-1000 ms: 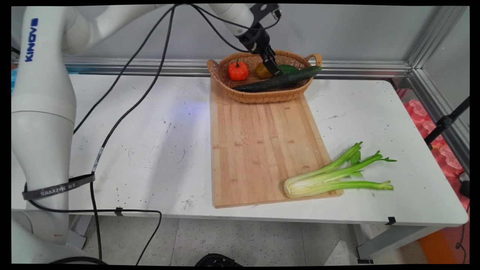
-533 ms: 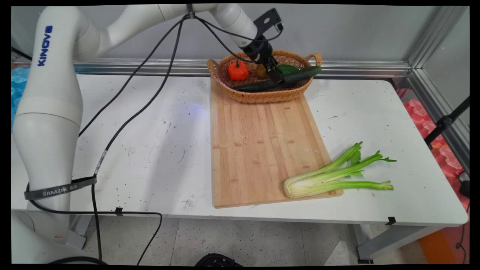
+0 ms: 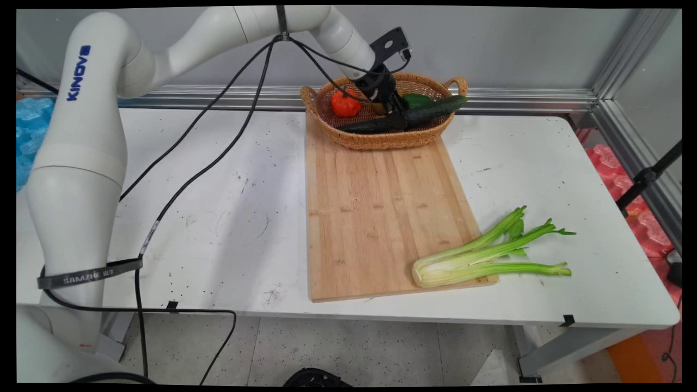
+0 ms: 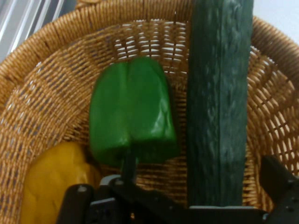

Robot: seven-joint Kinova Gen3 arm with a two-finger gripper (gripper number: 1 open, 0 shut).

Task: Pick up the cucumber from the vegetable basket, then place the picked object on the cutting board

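A wicker basket stands at the far end of the wooden cutting board. It holds a long dark cucumber, a green pepper, a yellow pepper and an orange-red pepper. My gripper is down inside the basket and open. In the hand view the cucumber runs between the two fingers, with the green pepper just outside the left finger. The arm hides most of the yellow pepper in the main view.
A bunch of celery lies across the board's near right corner, its stalks reaching onto the white table. Black cables hang from the arm over the table's left half. A metal rail runs along the wall behind the basket.
The gripper has come down and slightly right into the basket, from above the yellow pepper to the cucumber's middle. Nothing in the basket has moved.
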